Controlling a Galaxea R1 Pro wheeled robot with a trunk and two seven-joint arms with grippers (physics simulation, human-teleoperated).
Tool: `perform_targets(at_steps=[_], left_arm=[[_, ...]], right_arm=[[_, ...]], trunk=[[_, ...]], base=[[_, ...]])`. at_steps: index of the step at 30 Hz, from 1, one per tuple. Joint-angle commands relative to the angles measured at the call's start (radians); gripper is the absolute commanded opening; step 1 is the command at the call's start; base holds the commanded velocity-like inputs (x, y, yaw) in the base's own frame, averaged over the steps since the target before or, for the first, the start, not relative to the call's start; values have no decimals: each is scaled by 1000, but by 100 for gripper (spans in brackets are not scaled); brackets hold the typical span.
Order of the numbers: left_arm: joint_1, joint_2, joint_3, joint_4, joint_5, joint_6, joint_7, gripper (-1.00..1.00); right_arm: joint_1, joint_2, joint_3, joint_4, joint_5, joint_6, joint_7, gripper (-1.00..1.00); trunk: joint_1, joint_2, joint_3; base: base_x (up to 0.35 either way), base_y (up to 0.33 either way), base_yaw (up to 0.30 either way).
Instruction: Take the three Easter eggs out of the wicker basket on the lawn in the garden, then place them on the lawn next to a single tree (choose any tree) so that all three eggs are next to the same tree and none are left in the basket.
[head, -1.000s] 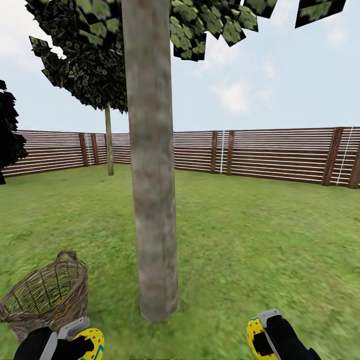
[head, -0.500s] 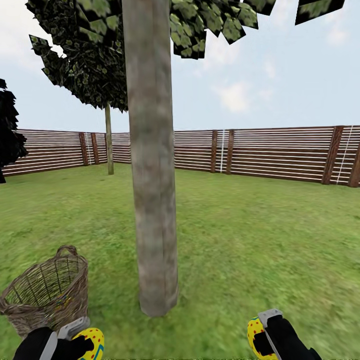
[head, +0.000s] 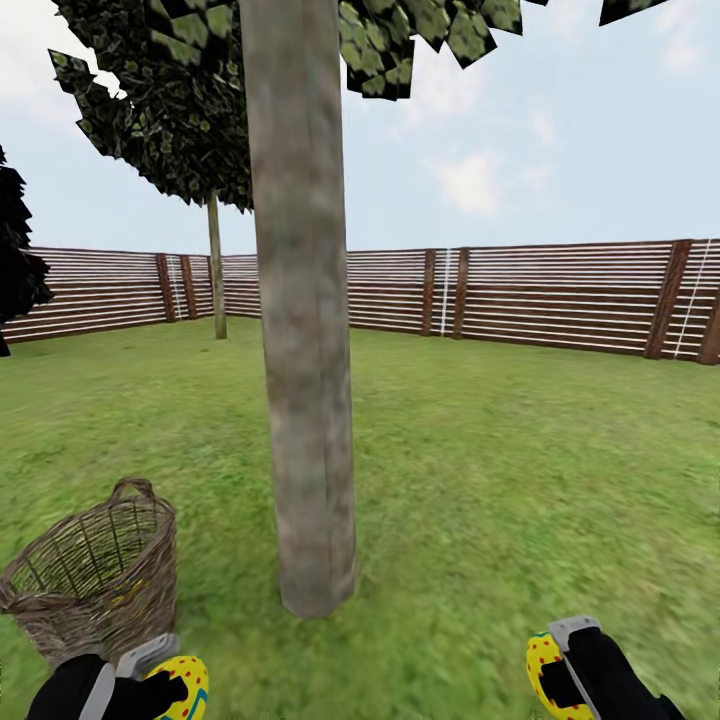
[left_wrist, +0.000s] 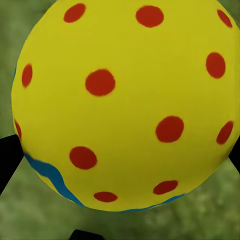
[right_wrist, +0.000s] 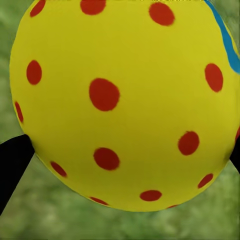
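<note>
Head view: tree trunk straight ahead, wicker basket beside it on the lawn.
Left gripper: clamped on an Easter egg.
Right gripper: clamped on another egg.
Advice: lower both near the trunk's foot, release low so neither rolls.

Bright flat daylight, no cast shadows; soft render, green grass lawn blurred in wrist views.

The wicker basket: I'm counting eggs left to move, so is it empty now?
Cannot tell. The wicker basket stands upright on the lawn; a faint yellowish patch shows through its weave, too unclear to call an egg.
</note>
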Motion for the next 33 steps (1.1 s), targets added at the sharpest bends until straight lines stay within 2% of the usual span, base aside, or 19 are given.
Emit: perform_targets(at_steps=[1,33], left_arm=[[-1,0,2,-1,-1,5,-4,-100],[-1,0,2,-1,-1,5,-4,-100]], right_arm=[[0,-2,0,-2,11,4,10,-100],[0,9,3,-3,11,4,10,-100]], trunk=[[0,-1,-5],[15,-8,-129]], base=[[0,0,0],[0,0,0]])
